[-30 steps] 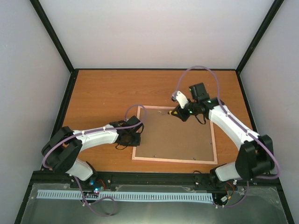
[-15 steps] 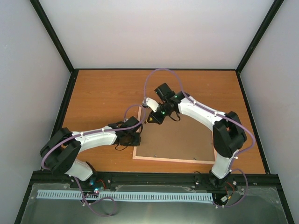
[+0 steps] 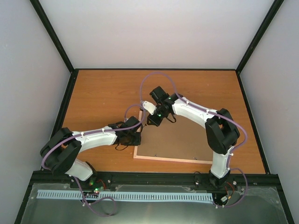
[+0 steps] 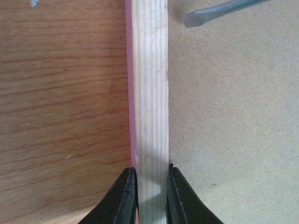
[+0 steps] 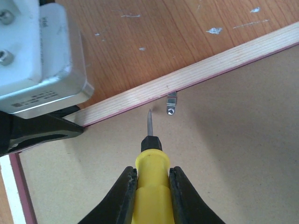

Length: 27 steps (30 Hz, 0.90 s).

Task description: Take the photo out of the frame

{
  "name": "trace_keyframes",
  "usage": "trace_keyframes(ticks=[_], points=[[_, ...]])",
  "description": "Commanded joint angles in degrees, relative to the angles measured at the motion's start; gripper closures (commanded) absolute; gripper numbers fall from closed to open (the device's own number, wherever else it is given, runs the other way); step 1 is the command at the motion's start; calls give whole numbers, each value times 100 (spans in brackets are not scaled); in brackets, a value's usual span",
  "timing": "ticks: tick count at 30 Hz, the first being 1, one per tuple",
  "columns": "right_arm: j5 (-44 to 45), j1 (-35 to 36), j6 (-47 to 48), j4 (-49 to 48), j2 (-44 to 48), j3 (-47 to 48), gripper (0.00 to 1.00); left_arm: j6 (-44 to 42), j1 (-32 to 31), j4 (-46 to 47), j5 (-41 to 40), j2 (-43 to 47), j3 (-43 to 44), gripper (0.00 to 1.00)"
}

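Note:
The frame (image 3: 173, 159) lies face down on the table, its pale wood rail (image 4: 149, 93) edged in pink. A brown backing board (image 3: 182, 137) fills it and hides the photo. My left gripper (image 3: 136, 138) (image 4: 152, 186) is shut on the frame's left rail. My right gripper (image 3: 153, 120) (image 5: 153, 175) is shut on a yellow-handled screwdriver (image 5: 152, 177) over the board near the frame's far left corner. Its metal tip (image 5: 149, 120) points toward a small metal tab (image 5: 172, 103) at the left rail. That tip (image 4: 196, 18) also shows in the left wrist view.
The wooden table (image 3: 103, 98) is bordered by black rails and white walls. The left arm's wrist housing (image 5: 37, 56) sits close to the left of the screwdriver. Small white flecks (image 5: 215, 31) lie on the table beyond the frame.
My right arm has swept left across the backing board with the screwdriver, from the middle of the far rail to the far left corner. The left gripper has kept its hold.

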<state>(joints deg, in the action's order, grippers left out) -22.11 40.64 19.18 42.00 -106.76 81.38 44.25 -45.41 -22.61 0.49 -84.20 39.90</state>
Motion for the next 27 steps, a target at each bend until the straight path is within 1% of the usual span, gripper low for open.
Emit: trace_keyframes(ticks=[1, 8, 14, 18, 24, 27], points=[[154, 40, -68, -75, -136, 154, 97, 39, 23, 310, 263, -142, -119, 99], [243, 40, -97, -95, -315, 243, 97, 55, 18, 357, 285, -146, -159, 99], [813, 40, -221, -26, -401, 380, 97, 47, 19, 371, 285, -146, -155, 99], [1045, 40, -215, 115, -436, 478, 97, 40, 17, 371, 285, -171, -154, 99], [942, 40, -203, 324, -513, 597, 97, 55, 21, 393, 263, -146, -198, 99], [1071, 40, -237, 400, -522, 639, 97, 86, 20, 407, 258, -159, -223, 99]])
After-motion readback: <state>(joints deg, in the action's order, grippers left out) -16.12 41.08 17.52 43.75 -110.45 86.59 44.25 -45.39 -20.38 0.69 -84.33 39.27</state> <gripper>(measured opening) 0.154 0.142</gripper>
